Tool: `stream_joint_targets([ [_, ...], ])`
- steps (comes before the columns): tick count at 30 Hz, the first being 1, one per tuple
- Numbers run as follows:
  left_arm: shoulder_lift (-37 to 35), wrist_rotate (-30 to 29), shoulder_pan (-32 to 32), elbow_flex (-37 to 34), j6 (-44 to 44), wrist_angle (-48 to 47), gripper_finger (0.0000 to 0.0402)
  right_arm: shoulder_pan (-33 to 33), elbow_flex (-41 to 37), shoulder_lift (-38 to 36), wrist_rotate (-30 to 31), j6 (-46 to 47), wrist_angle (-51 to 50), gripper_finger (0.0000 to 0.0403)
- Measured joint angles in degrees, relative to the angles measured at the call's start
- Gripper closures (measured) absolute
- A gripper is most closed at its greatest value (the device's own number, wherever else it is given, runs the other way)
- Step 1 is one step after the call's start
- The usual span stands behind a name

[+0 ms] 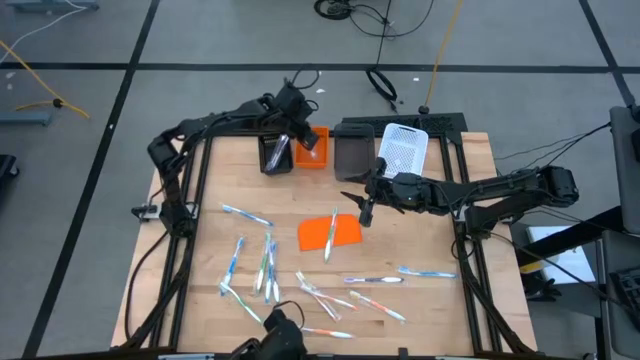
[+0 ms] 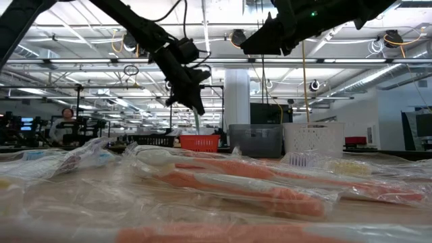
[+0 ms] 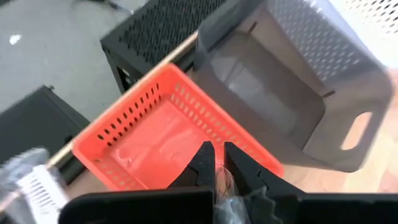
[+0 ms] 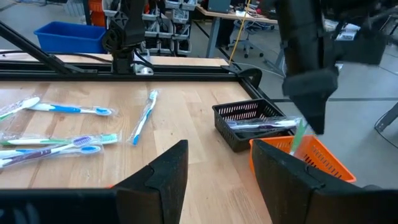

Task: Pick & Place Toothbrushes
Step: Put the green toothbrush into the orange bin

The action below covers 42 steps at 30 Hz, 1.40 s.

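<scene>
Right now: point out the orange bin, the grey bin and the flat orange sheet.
orange bin (image 3: 155, 134): left wrist view, on its floor.
grey bin (image 3: 280, 99): left wrist view, on its inner wall.
flat orange sheet (image 1: 316, 234): high view, on its bare left half.

Wooden tabletop (image 1: 200, 280): black bin (image 1: 273, 155), orange bin (image 1: 312, 148), grey bin (image 1: 353, 150), white bin (image 1: 403, 146) toward 12 o'clock; flat orange sheet (image 1: 318, 234) central.
</scene>
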Motion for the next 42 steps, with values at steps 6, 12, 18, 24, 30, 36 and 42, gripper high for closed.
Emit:
stream_joint_targets([
  [6, 1.7, 3.4, 1.6, 0.0, -0.6, 0.7, 0.0397, 0.0, 0.0, 0.0, 0.0, 0.0, -0.2, 0.0234],
  [12, 1.8, 8.3, 2.5, 0.0, -1.7, 1.6, 0.0397, 0.0, 0.0, 0.0, 0.0, 0.0, -0.2, 0.0234],
  [18, 1.8, 8.7, 2.4, 0.0, -1.6, 1.3, 0.0397, 0.0, 0.0, 0.0, 0.0, 0.0, -0.2, 0.0234],
  [24, 1.8, 9.4, 2.2, 0.0, -1.5, 1.3, 0.0397, 0.0, 0.0, 0.0, 0.0, 0.0, -0.3, 0.0235],
  [30, 1.8, 8.0, 1.6, 0.0, -1.9, 2.0, 0.0377, 0.0, 0.0, 0.0, 0.0, 0.0, -0.3, 0.0234],
  [36, 1.8, 3.2, 0.0, 0.0, -1.7, 2.9, 0.0307, 0.0, 0.0, 0.0, 0.0, 0.0, -0.7, 0.0236],
  [42, 1.8, 0.1, -0.5, 0.0, -0.8, 3.1, 0.0232, 0.0, 0.0, 0.0, 0.0, 0.0, -0.7, 0.0238],
])
